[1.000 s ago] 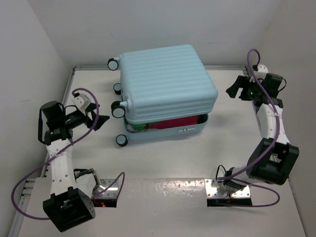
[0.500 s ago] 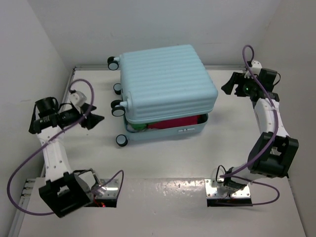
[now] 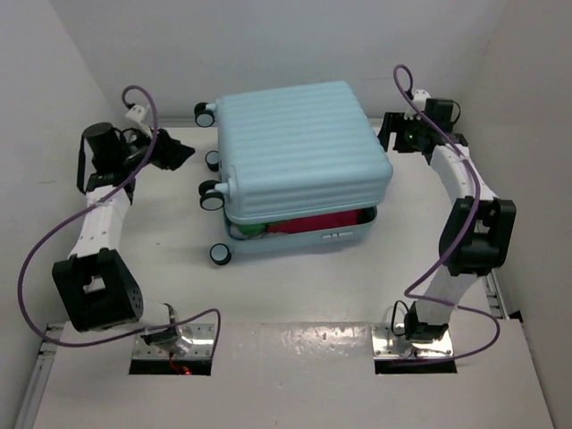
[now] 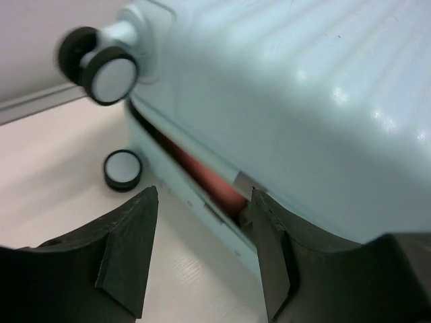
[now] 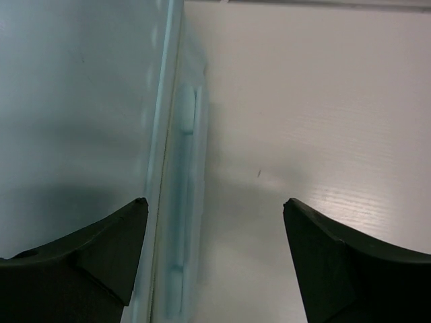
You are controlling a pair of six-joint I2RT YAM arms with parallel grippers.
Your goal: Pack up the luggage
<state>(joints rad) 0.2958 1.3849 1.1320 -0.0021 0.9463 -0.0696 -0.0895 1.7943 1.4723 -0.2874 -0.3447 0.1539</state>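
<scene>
Robot lab cell: bare white walls (image 3: 268, 40), white table (image 3: 295, 299), bolted arms (image 3: 100, 223).

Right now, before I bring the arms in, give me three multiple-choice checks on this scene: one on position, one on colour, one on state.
1. Where is the right gripper? A beside the luggage, at its far right corner; B inside it; C at the table's near edge.
2. The fabric showing in the front gap is mostly: A yellow; B white; C red.
3. The luggage is: A spread fully open; B lowered but gaping at the front; C zipped tight.
Answers: 1 A, the top view shows it by that corner. 2 C, a red strip fills the gap. 3 B, the top half lies over the bottom with a gap.
</scene>
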